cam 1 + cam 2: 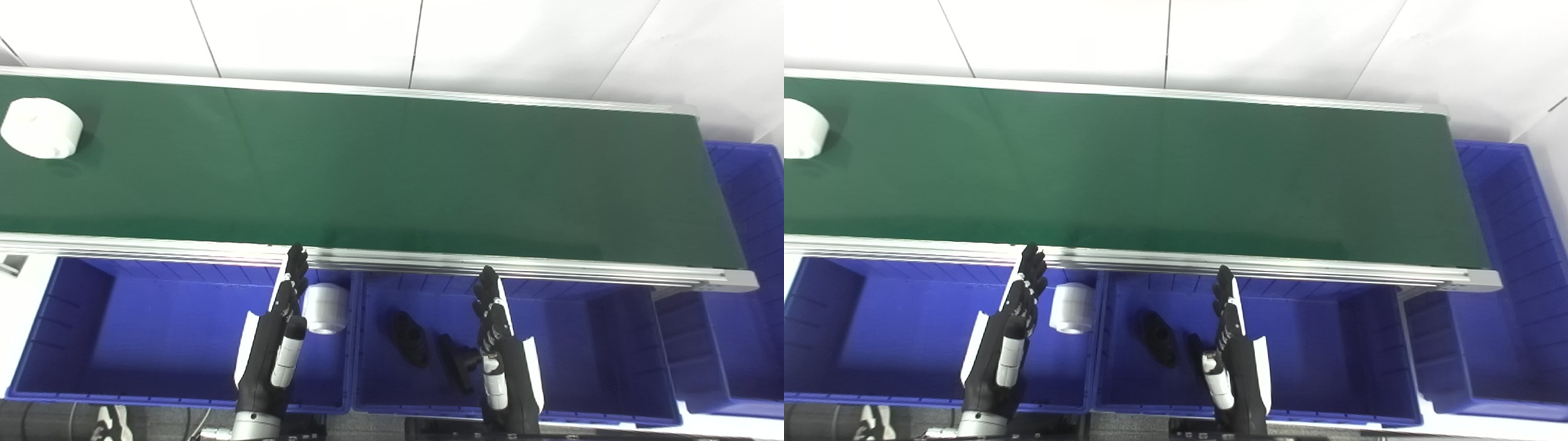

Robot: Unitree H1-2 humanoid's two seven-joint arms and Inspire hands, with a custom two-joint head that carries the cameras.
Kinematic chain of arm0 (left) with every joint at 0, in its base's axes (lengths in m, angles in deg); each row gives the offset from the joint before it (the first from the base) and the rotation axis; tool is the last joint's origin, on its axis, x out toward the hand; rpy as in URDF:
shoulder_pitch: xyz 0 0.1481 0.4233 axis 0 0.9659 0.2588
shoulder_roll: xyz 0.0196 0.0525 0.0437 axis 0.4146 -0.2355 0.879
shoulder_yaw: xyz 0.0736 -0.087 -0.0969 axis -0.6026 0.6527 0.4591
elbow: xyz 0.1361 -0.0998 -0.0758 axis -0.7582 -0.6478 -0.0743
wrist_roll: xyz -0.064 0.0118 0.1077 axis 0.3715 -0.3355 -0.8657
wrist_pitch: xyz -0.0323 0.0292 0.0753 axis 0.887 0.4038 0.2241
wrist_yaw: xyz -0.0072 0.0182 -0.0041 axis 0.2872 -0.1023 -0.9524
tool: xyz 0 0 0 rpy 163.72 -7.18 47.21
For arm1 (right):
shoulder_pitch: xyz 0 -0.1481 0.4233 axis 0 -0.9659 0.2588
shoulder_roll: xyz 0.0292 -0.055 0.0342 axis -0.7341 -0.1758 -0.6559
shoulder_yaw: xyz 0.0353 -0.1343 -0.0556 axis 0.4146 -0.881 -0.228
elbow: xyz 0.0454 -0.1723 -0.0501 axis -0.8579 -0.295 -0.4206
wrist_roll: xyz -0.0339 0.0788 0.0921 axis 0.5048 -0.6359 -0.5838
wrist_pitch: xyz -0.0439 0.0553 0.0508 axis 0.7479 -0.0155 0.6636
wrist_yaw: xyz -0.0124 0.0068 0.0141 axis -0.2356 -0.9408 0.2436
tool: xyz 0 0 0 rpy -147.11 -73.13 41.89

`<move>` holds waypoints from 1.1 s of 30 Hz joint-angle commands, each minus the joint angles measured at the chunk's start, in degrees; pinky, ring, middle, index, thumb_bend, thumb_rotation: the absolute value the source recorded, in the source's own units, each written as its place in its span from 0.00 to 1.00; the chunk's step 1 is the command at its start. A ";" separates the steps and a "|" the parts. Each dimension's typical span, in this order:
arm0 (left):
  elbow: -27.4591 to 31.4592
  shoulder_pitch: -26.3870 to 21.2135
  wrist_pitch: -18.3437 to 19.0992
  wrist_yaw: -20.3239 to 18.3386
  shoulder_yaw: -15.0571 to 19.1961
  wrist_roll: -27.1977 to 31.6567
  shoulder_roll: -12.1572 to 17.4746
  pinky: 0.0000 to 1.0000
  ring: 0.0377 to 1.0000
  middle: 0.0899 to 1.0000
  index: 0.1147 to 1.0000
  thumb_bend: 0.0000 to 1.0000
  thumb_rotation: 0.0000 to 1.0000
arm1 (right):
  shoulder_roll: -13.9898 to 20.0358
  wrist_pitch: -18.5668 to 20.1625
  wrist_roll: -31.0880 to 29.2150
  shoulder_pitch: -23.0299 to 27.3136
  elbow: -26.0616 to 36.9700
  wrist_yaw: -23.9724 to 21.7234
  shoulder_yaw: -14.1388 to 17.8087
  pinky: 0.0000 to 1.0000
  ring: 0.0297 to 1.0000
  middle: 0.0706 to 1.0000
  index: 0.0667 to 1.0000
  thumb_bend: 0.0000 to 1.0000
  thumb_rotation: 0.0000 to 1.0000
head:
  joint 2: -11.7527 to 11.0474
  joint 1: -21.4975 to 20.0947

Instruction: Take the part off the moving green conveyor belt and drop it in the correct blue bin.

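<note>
A white cylindrical part lies on the green conveyor belt at its far left end. My left hand hovers open over the left blue bin, fingers straight and pointing at the belt's near rail. A second white cylinder rests in that bin just right of the hand. My right hand is open too, held flat above the middle blue bin. Two black parts lie in the middle bin to the left of the right hand. Neither hand holds anything.
A third blue bin stands past the belt's right end. An aluminium rail edges the belt's near side above the bins. White wall panels stand beyond the belt.
</note>
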 commanded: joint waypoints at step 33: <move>1.60 0.47 -0.50 -0.38 -0.78 1.35 -0.24 1.00 1.00 1.00 1.00 0.90 1.00 | -1.08 -0.25 -0.18 -0.29 1.38 -0.62 -0.61 1.00 1.00 1.00 1.00 0.93 0.97 | -0.12 0.39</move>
